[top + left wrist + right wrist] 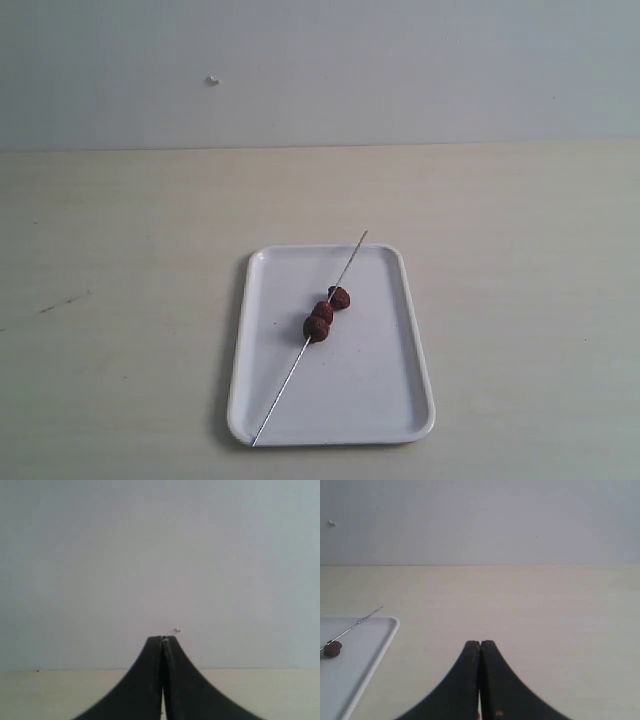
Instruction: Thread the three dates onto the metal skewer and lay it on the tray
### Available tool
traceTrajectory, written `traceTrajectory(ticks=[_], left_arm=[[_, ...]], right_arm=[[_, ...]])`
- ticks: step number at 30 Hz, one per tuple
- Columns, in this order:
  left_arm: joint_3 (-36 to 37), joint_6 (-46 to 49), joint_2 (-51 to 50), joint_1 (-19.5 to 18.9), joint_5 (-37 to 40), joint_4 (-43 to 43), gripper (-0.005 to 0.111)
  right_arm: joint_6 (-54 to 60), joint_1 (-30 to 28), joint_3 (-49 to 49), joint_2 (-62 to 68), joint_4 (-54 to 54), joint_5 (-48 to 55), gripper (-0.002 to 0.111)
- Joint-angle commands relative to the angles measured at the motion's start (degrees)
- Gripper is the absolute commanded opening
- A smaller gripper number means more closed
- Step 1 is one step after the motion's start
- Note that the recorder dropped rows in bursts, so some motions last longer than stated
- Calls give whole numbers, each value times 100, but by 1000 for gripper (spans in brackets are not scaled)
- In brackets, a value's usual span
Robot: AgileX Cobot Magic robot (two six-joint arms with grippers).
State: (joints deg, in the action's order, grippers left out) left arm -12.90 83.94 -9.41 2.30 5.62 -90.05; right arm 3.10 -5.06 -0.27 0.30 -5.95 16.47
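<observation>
My left hand (162, 639) and right hand (480, 642) are pinched shut, empty, clear of the tray (380, 400), since the skewer (285, 385) with three dates (322, 312) mid-rod lies across it from 7 to 1 o'clock; looks done.

Three dates (322, 312) — one metal skewer (285, 386), one tray (385, 385) — two end effectors (162, 639) (480, 642).

**Dates (322, 312) threaded on skewer (285, 385), laid on tray (380, 400)**

Three in number: small, wrinkled, dark reddish-brown, touching one another in a tight row about mid-skewer, over the tray's middle. Thin, straight, grey metal; lies diagonally across the tray, far tip poking past the far rim, near tip at the near left corner. Glossy white, rectangular, rounded corners, low raised rim; lies flat.
</observation>
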Motion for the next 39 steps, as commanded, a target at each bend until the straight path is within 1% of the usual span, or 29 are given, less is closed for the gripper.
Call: traceTrajectory(ticks=[1, 2, 4, 6, 9, 16, 39], left_arm=[[507, -4670, 129, -403, 71, 4516, 0], [703, -6275, 129, -497, 45, 6223, 0], [1007, -9051, 142, -622, 44, 8975, 0], [1120, -9429, 208, -664, 88, 9548, 0], [1290, -9429, 355, -664, 243, 9567, 0], [1290, -9429, 800, -664, 330, 9579, 0], [1290, -9429, 853, -664, 330, 9579, 0]], right_arm=[[-14, -34, 27, -30, 15, -27, 0], [-14, -34, 27, -30, 15, -27, 0], [-14, -34, 27, -30, 15, -8, 0], [-14, -34, 27, -30, 15, -8, 0], [-14, -34, 27, -30, 15, -8, 0], [-14, -34, 27, -30, 15, -8, 0], [-14, -34, 27, -30, 15, -8, 0]])
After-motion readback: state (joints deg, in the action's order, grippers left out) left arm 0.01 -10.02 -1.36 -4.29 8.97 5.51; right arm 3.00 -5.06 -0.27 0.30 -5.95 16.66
